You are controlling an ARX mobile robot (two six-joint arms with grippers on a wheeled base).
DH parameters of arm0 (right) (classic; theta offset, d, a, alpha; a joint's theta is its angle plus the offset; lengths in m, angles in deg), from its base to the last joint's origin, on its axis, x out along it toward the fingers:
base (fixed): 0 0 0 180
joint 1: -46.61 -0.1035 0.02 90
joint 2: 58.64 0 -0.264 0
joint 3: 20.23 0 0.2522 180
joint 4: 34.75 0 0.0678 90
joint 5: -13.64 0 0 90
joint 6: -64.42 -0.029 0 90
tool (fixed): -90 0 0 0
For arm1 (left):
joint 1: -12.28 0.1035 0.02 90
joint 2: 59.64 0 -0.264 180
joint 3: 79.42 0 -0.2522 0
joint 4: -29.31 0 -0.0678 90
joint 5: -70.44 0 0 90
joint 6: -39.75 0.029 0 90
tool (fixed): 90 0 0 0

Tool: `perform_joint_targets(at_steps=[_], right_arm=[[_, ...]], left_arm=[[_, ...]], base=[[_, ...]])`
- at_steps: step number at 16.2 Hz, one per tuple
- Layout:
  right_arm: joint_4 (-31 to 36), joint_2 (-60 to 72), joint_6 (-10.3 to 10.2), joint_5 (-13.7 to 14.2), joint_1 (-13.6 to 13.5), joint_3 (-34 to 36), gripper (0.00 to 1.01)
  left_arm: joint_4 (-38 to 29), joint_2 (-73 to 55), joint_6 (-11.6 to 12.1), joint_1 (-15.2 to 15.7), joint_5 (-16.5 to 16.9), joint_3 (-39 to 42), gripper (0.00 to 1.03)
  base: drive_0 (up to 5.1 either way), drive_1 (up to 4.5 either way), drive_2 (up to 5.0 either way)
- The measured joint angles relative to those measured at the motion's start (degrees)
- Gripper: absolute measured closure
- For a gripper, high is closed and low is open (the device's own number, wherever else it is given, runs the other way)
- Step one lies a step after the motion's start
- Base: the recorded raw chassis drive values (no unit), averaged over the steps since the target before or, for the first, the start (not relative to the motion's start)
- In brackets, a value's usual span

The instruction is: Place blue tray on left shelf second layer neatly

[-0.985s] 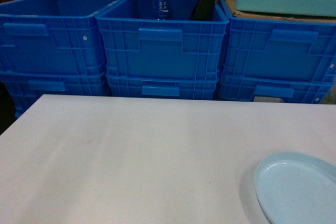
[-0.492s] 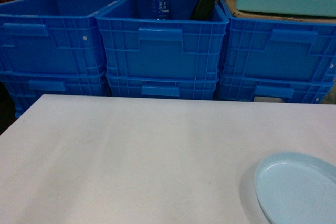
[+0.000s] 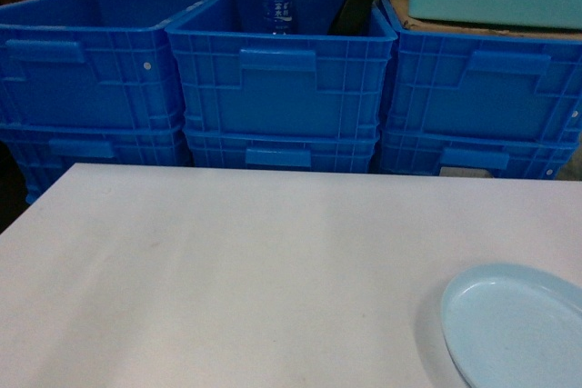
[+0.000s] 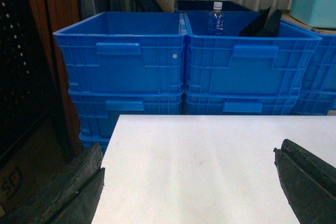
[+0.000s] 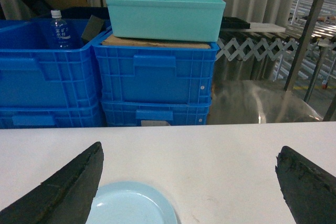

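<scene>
— Nothing has moved since the earlier frame; left gripper (image 4: 189, 182) gapes wide over bare white table (image 3: 227, 270) at frame left.

— And the blue tray (image 3: 518, 329)?

— Lower right, untouched. Right gripper (image 5: 189, 182) hovers spread above it. Likely pre-grasp: descend, pinch the rim.

tray (image 3: 518, 329) on table (image 3: 227, 270) front-R | crates (image 3: 280, 79) stacked behind | bottle (image 3: 278, 2) in mid crate

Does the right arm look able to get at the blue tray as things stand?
Probably yes. In the right wrist view the blue tray lies on the white table just below the open right gripper, with nothing on or beside it. Only its far part is in view.
</scene>
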Motion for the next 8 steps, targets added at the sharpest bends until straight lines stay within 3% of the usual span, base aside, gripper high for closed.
perform_joint_targets(at_steps=[3, 8], right_arm=[[7.6, 9.2, 0.3, -2.6, 2.2, -0.9, 0.03], [18.3, 25.4, 2.6, -5.4, 4.4, -3.6, 0.03]], left_arm=[[0.0, 0.0, 0.0, 0.0, 0.0, 0.0, 0.05], [0.0, 0.0, 0.0, 0.0, 0.0, 0.0, 0.05]], base=[[0.0, 0.00, 0.0], [0.0, 0.00, 0.0]])
